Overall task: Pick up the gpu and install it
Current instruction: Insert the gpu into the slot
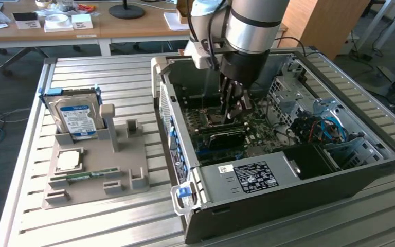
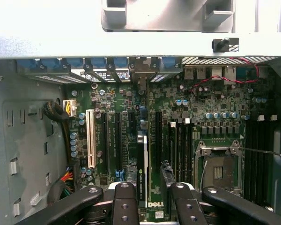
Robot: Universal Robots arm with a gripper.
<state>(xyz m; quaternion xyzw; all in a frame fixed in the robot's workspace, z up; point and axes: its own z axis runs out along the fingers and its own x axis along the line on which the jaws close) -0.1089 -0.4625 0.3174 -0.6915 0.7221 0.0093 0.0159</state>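
So the arm is reaching down into the open PC case, which lies on its side on the slatted metal counter. The gripper sits low over the motherboard, pretty much mid-case.

The gpu stands on edge between the fingers. From the wrist view you're looking straight down on its thin top edge, with a Dell sticker at the near end. It runs along the row of long black expansion slots, a few slots over from the white slot, with the empty CPU socket off on its other side. In the exterior view the card's black face shows just under the fingertips, upright on the board. Can't tell from either view if it's fully seated in its slot.

The gripper is spread fairly wide, and the fingers don't look pressed against the sides of the card, so I wouldn't call that a hold on the gpu.

Off to the exterior view's left, well apart from the case, there's a gray holder tray with a blue-labelled hard drive leaning upright at the back, a square silver chip and a narrow green memory stick lying flat.
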